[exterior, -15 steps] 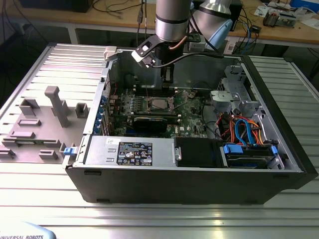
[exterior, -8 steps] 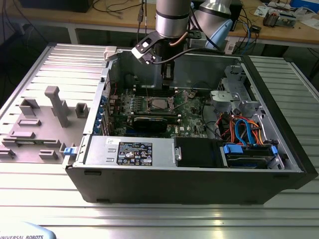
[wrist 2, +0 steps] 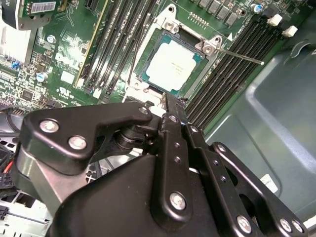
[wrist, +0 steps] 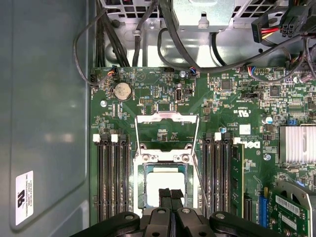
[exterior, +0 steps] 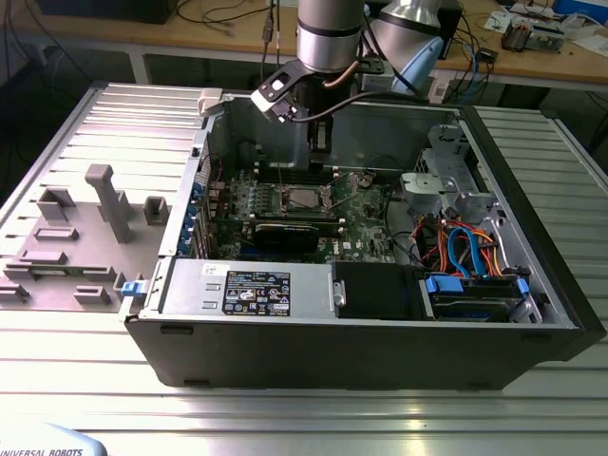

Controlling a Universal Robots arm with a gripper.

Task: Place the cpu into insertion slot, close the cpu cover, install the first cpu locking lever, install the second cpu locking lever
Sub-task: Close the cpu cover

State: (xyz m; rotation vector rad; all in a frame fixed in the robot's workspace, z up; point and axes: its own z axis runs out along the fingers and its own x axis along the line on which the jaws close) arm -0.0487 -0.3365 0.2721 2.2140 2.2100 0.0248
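Note:
The cpu [wrist: 160, 178] lies flat in the socket on the green board, its silvery top showing in both wrist views [wrist 2: 173, 66] and in the exterior view [exterior: 302, 198]. The cpu cover [wrist: 168, 117] is a thin metal frame standing swung back from the socket, with the board visible through its window. A thin locking lever [wrist 2: 241, 56] sticks out from the socket's corner, unlatched. My gripper [wrist: 171, 193] hovers just above the cpu's edge, its two black fingers pressed together with nothing between them [wrist 2: 168, 104]. From outside, the gripper [exterior: 318, 161] hangs inside the open case over the socket.
Rows of memory slots [wrist: 113, 177] flank the socket. A long black card [exterior: 285, 233] lies in front of it, near a finned heatsink [wrist: 297, 144]. The case wall [wrist: 44, 123] stands close by. Cables and drive bays [exterior: 465, 256] fill the exterior view's right; grey fixtures [exterior: 106, 201] stand outside.

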